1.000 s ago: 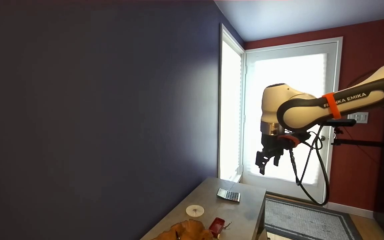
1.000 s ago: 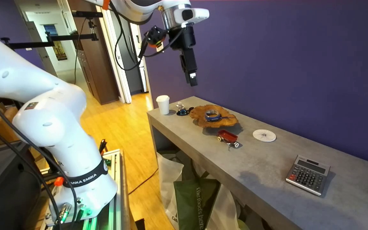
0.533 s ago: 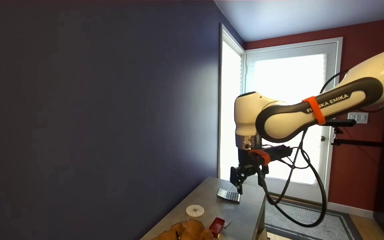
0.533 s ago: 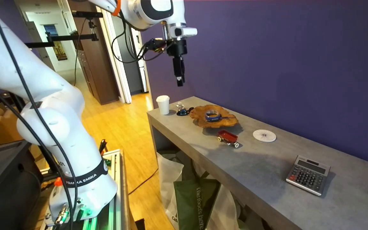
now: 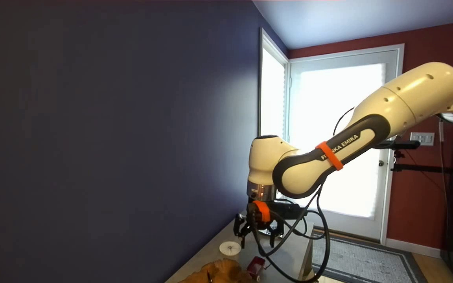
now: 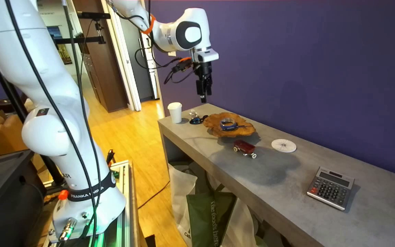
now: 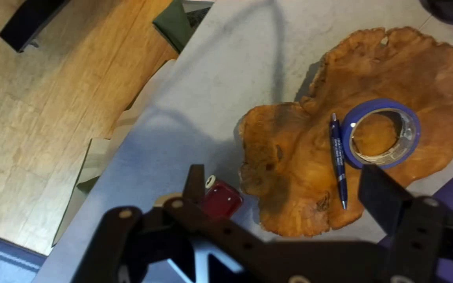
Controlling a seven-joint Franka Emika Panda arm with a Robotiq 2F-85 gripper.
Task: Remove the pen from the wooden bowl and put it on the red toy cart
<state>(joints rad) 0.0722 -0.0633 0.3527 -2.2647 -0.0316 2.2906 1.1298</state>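
Note:
A dark blue pen (image 7: 338,157) lies on the brown wooden bowl (image 7: 281,145), beside a blue tape roll (image 7: 348,131). The bowl also shows in both exterior views (image 5: 226,271) (image 6: 214,124). The red toy cart (image 7: 223,198), a small wagon with pale wheels, stands on the table beside the bowl; in the wrist view a finger partly hides it. It also shows in both exterior views (image 5: 256,265) (image 6: 244,146). My gripper (image 7: 283,171) is open and empty, with its fingers pointing down, above the table. It also shows in both exterior views (image 5: 257,244) (image 6: 203,99).
A white round disc (image 6: 284,145) and a calculator (image 6: 331,188) lie on the grey table (image 6: 269,168). A white cup (image 6: 175,112) and a small dark blue item (image 6: 196,120) stand beyond the bowl. A purple wall (image 6: 303,68) runs along the table's back edge.
My arm has reached out and down over the table, and the gripper has come lower. It stays open. The pen, bowl and cart have not moved.

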